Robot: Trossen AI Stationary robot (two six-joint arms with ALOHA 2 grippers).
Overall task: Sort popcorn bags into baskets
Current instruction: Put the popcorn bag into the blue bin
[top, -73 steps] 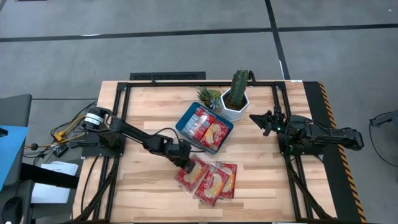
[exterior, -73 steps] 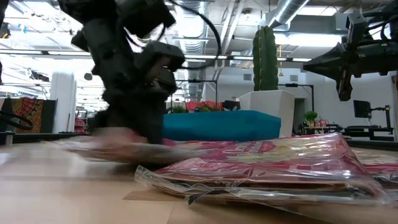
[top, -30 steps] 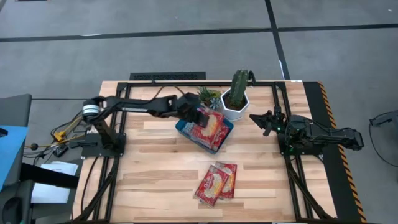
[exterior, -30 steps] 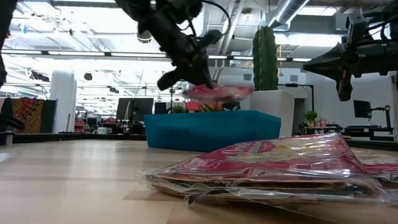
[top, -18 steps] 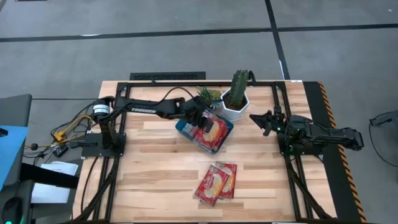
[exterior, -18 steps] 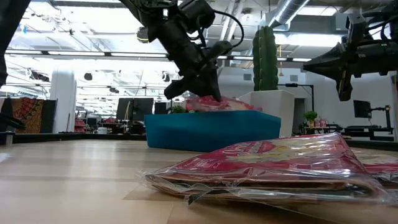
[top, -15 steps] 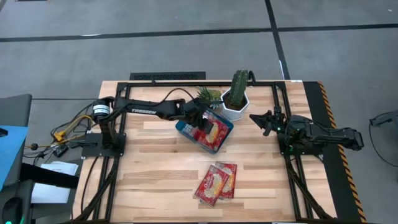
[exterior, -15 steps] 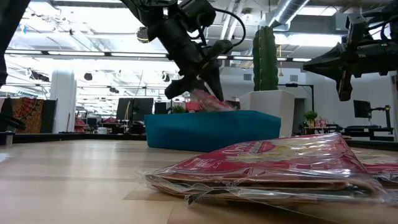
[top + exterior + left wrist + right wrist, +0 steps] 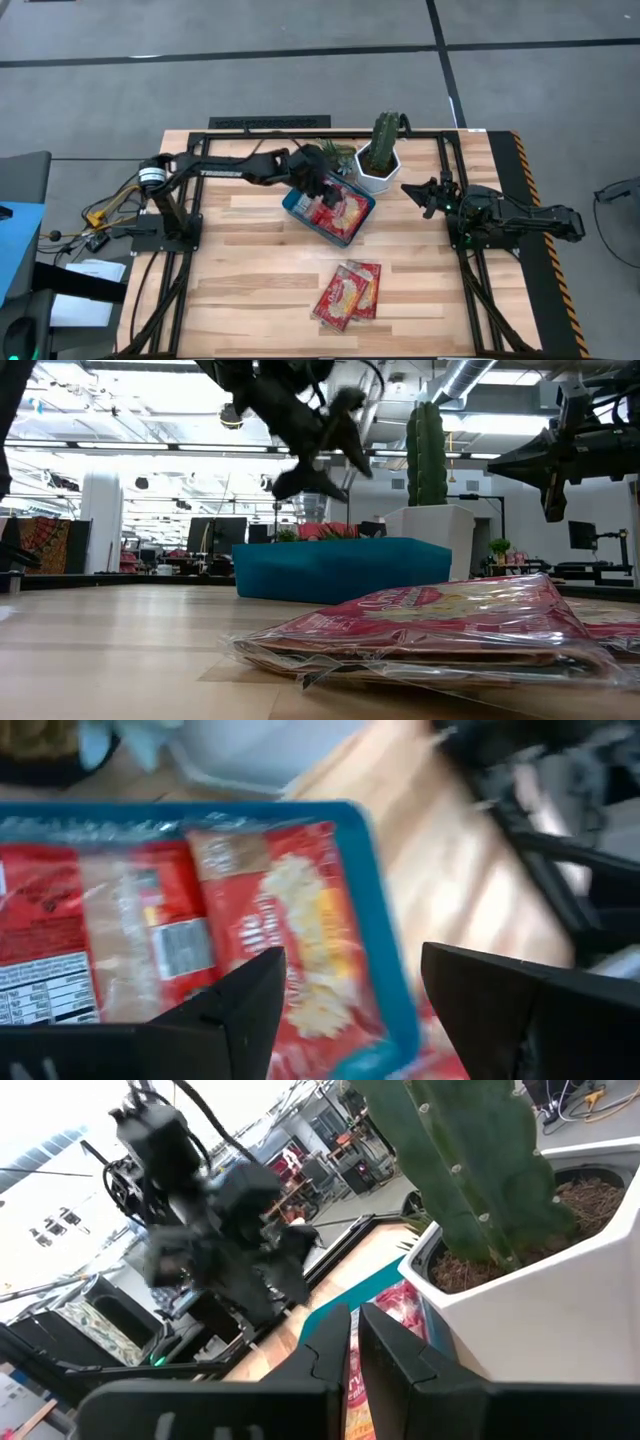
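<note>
The teal basket (image 9: pixel 288 205) stands at the table's far middle, with red popcorn bags (image 9: pixel 338 210) lying flat inside it. In the left wrist view, two bags (image 9: pixel 290 920) lie side by side on the basket's floor. My left gripper (image 9: pixel 312 184) hovers open above the basket's left part (image 9: pixel 335 460) and has nothing between its fingers (image 9: pixel 255 995). More popcorn bags (image 9: pixel 348 292) lie overlapping on the table's near middle (image 9: pixel 440 625). My right gripper (image 9: pixel 408 190) waits shut at the right, pointing toward the cactus pot (image 9: pixel 355 1335).
A white hexagonal pot with a tall cactus (image 9: pixel 378 160) stands right of the basket's far corner, with a small green plant (image 9: pixel 335 155) beside it. Black frame rails (image 9: pixel 190 200) run along the table's left, far and right sides. Bare wood lies on the near left.
My left gripper has lowered a popcorn bag into the basket, opened and let it go. It has then risen. The bag now lies flat in the basket on the others.
</note>
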